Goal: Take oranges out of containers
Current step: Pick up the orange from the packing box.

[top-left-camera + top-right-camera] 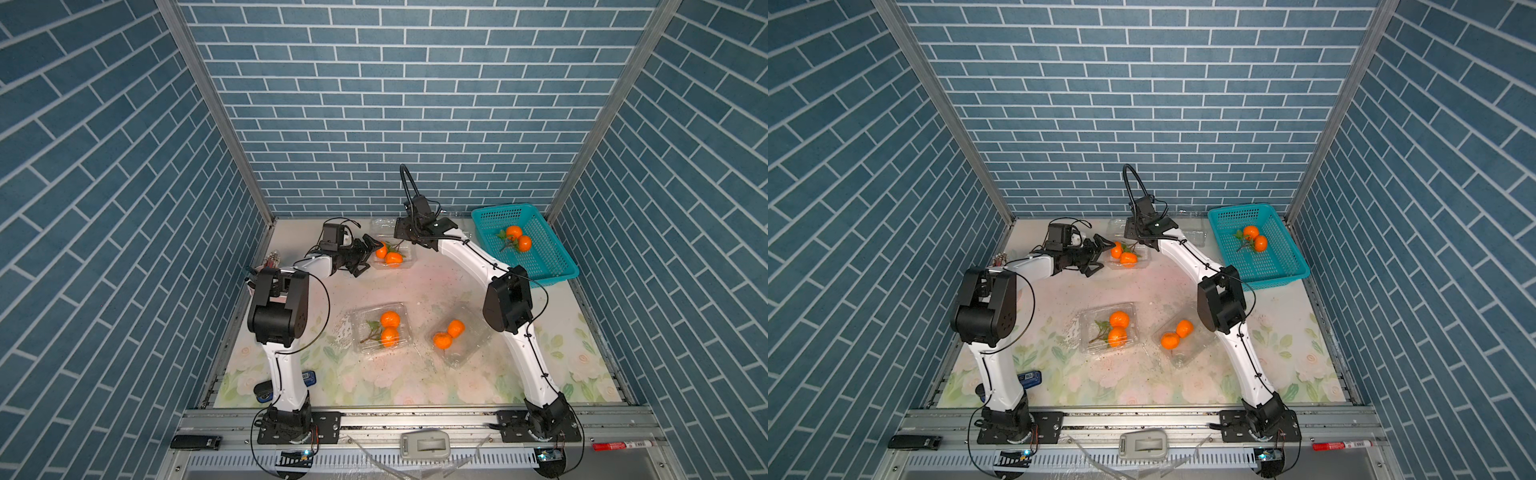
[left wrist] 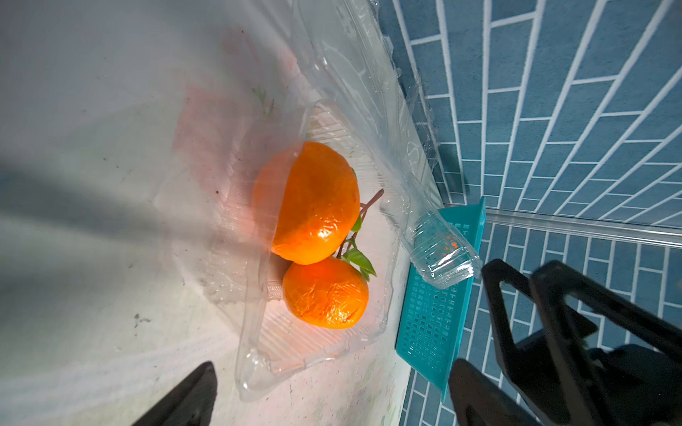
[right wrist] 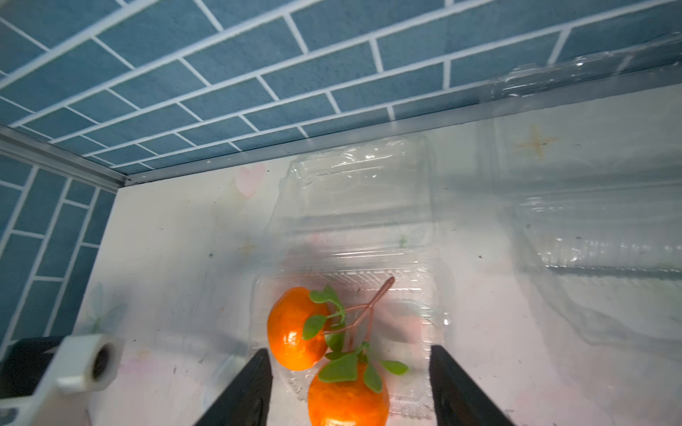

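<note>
In both top views the far container (image 1: pixel 409 259) sits just above the frame's centre, its lid (image 1: pixel 382 224) folded back toward the brick wall. A pair of oranges (image 1: pixel 393 258) lies in its tray, joined by a brown stem with green leaves; the left gripper (image 1: pixel 366 257) reaches in from the left of the picture with its jaws spread wide, just beside the tray's edge and holding nothing; the right gripper (image 3: pixel 350 350) hangs over the same tray, and in the right wrist view its two black fingers (image 3: pixel 254 383) stand apart on either side of the fruit, touching neither orange. Lower in the frame, a second container (image 1: pixel 365 332) holds another pair (image 1: pixel 390 319); to its right a third container (image 1: pixel 469 345), turned at an angle, holds two more oranges (image 1: pixel 456 327); whether those two lids are shut I cannot tell. At the upper right a teal basket (image 1: pixel 540 266) holds a fourth pair (image 1: pixel 514 232); a fourth container (image 1: pixel 1196 237) lies between the basket and the right wrist.
</note>
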`<state>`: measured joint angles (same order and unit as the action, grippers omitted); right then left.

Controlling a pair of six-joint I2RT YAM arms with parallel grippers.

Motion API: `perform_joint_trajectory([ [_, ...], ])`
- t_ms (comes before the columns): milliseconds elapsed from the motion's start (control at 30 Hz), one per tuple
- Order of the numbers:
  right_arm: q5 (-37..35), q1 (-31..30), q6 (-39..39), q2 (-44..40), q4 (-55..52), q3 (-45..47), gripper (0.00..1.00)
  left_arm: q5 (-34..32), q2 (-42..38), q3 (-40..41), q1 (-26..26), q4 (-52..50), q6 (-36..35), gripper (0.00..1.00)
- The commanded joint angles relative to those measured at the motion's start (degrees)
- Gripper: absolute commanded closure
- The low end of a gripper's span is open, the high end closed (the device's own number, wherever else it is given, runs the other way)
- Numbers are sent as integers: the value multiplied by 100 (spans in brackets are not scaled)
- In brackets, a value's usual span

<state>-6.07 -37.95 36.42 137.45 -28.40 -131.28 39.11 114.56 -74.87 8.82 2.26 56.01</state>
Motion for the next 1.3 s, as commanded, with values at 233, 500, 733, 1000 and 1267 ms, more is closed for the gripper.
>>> perform_joint_trajectory([
  [233, 577, 23, 395, 761, 290, -263, 35, 38, 136, -107, -21, 11, -40, 1],
  [500, 768, 78, 653, 1030, 487, -232, 41, 50, 145, -85, -29, 41, 0, 1],
  [733, 1066, 153, 1138, 1151, 1106, 41, 49, 52, 165, -89, -29, 55, 9, 1],
  [1000, 1223, 166, 1446, 1257, 1399, 121, 53, 61, 167, -88, -29, 73, 16, 1],
  [1267, 1143, 166, 1533, 1142, 1368, 331, 55, 73, 179, -87, -29, 86, 33, 1],
])
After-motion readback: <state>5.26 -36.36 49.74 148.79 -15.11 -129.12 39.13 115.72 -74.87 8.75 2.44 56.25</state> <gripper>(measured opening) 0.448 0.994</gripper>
